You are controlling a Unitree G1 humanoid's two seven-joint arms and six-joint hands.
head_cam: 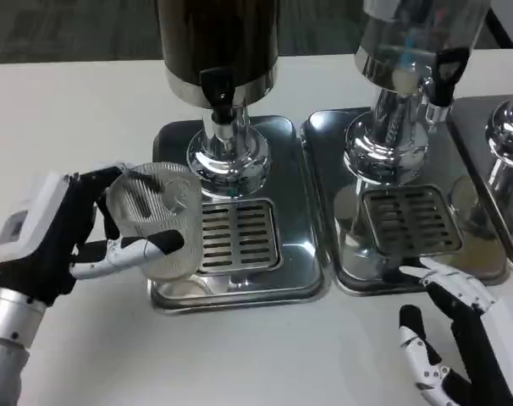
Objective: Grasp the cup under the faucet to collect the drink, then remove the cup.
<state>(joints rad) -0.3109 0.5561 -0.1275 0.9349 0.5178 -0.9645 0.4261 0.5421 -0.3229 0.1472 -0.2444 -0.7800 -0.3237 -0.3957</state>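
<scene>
A clear ribbed plastic cup point(159, 216) is held by my left hand point(66, 233), whose fingers wrap its side. The cup sits at the left edge of a steel drip tray point(286, 169), left of the slotted grate point(238, 235). Above the grate hangs the black faucet point(217, 91) of a dark drink dispenser point(218, 38); the cup is left of and in front of the spout. I see no liquid inside the cup. My right hand point(455, 338) hovers open over the table at the front right, fingers spread, holding nothing.
A second dispenser point(409, 51) with a clear tank stands on its own steel tray point(324, 169) to the right. Part of a third base point(506, 139) shows at the far right edge. White tabletop point(265, 355) lies in front of the trays.
</scene>
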